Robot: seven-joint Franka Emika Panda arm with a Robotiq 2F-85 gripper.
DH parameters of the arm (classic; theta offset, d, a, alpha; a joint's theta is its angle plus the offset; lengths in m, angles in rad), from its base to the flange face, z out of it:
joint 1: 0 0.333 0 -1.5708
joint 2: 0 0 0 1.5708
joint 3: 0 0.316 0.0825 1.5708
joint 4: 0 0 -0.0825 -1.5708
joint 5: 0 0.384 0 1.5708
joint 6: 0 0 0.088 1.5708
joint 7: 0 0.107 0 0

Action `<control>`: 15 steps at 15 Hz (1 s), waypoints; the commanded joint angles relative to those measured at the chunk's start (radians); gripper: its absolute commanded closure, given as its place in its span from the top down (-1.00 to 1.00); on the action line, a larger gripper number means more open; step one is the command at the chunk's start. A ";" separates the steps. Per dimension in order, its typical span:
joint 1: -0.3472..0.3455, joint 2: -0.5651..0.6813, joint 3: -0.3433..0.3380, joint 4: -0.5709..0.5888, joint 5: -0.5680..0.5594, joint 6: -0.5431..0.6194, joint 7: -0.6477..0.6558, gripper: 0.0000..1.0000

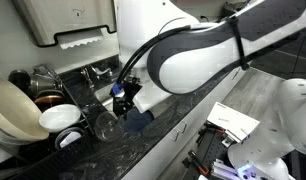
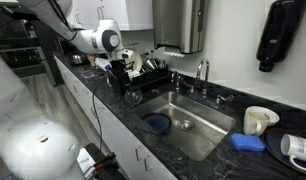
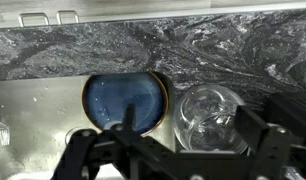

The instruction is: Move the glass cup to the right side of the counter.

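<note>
tbh counter (image 3: pixel 203 45) = glossy black stone w/ whitish veins, glass cup (image 3: pixel 207 120) clear n shiny, sink (image 2: pixel 198 120) matt-ish steel.

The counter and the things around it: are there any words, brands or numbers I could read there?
No text is legible in any view.
On the white sheet beside the counter: small dark marks, too blurred to read.
On the wall dispenser: a small logo mark, too blurred to read.
On the glass cup: no lettering visible.

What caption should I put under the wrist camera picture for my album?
Looking down past the fingers at a glass cup beside a blue dish.
</note>
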 commanded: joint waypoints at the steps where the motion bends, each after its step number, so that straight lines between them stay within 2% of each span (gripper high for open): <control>1: 0.002 0.131 -0.005 0.075 -0.063 0.056 0.114 1.00; 10: 0.062 0.344 -0.081 0.173 -0.143 0.162 0.374 1.00; 15: 0.122 0.410 -0.149 0.218 -0.276 0.150 0.526 1.00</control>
